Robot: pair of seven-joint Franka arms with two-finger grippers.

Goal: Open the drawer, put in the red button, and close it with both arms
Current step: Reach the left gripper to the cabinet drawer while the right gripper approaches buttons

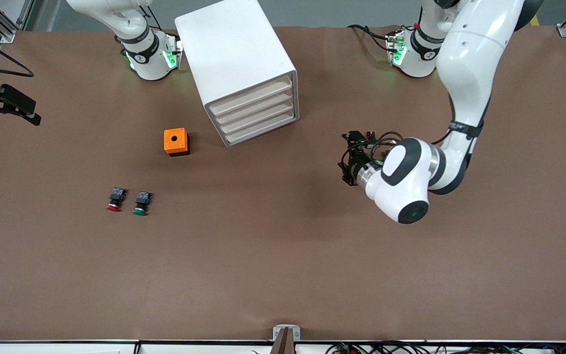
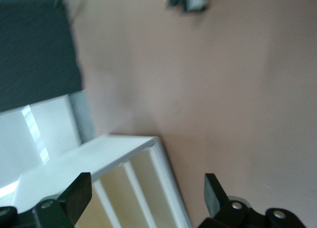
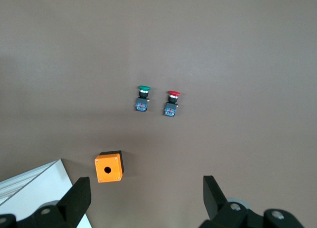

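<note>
The white cabinet [image 1: 234,54] stands near the arms' bases, and its four drawers [image 1: 257,113] are all shut. The red button [image 1: 115,199] lies on the table toward the right arm's end, nearer to the front camera than the cabinet. My left gripper [image 1: 346,158] is open and empty. It hovers beside the cabinet toward the left arm's end, apart from it. In the left wrist view the gripper [image 2: 146,198] faces the drawer fronts [image 2: 148,186]. My right gripper [image 3: 143,196] is open and empty, high over the table. Its wrist view shows the red button [image 3: 171,103].
A green button [image 1: 141,202] lies right beside the red one, toward the left arm's end. An orange cube with a hole [image 1: 176,141] sits between the buttons and the cabinet. My black right gripper juts in at the right arm's end of the table.
</note>
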